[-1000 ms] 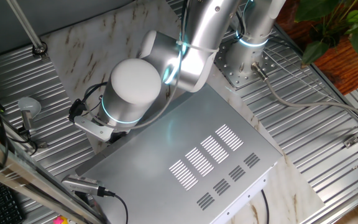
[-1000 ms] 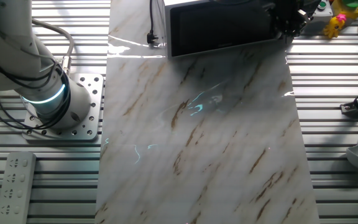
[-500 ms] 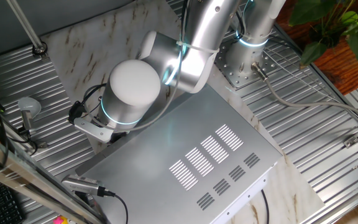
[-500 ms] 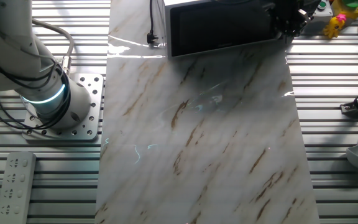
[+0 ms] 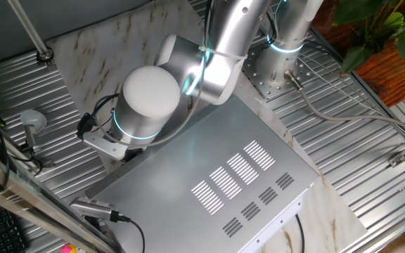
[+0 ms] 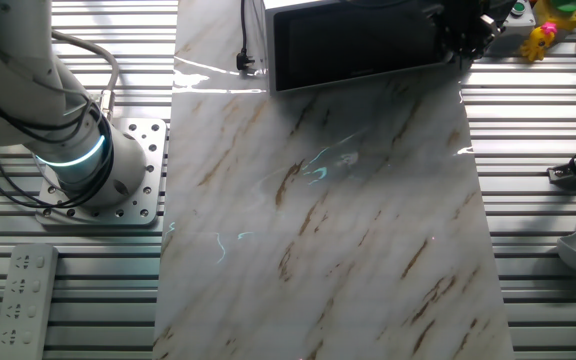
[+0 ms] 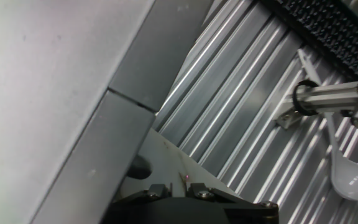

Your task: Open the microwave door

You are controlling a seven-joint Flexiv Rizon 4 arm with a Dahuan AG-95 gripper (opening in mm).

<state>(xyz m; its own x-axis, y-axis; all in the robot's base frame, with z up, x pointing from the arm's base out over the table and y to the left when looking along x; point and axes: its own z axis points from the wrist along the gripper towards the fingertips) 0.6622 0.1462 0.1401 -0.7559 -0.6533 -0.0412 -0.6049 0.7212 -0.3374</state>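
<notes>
Presently, findings as follows.
Microwave (image 5: 209,183): silver slotted box on the marble board (image 6: 338,230), occupying the near half of one fixed view; in the other fixed view it stands at the far edge of the board.
Door (image 6: 353,45): black glassy panel, flush against the box front; appears closed.
Gripper (image 6: 463,30): at the door's right end as the other fixed view shows it, dark and partly cut off by the frame edge; whether the fingers are parted or closed cannot be told from any view.
Arm (image 5: 188,70): silver, bent over the microwave's front corner, wrist joint hiding the hand.
Hand view: grey microwave corner (image 7: 55,106) close at left, ribbed table (image 7: 241,106) beyond.
Cord (image 6: 243,40): black, beside the box.
</notes>
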